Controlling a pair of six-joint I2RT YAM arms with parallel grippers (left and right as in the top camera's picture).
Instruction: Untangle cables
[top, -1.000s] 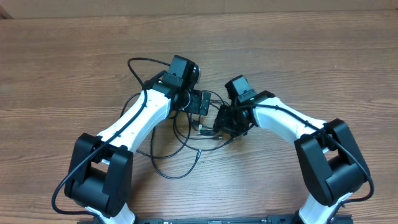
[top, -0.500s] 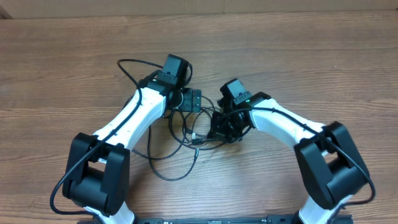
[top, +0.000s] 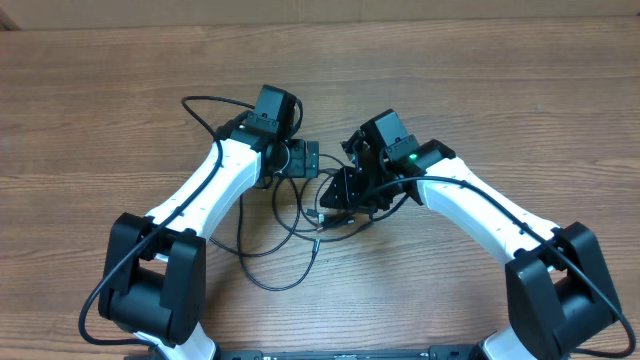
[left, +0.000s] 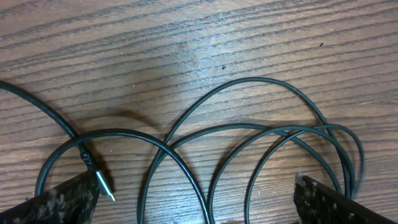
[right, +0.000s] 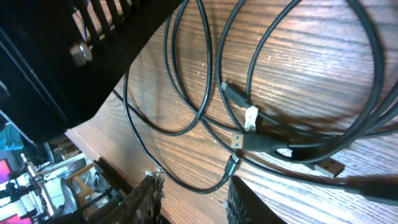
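My left pincer (top: 305, 160) stands wide open. Its fingers sit far apart at the 7 and 5 o'clock corners of the left wrist view, with nothing clamped between them. A silver-tipped plug (left: 106, 186) lies just beside the 7 o'clock finger.

My right pincer (top: 338, 190) holds its fingers (right: 149, 199) apart by a narrower gap, pinching nothing.

The cables (left: 255, 79) lie looped on the wooden table (top: 100, 100) between my two pincers. Seen from overhead, slack loops spill toward 6 o'clock and one strand arcs around my left wrist toward 10 o'clock. Under my right wrist, a USB plug (right: 239, 142) rests among crossed strands toward 3 o'clock.
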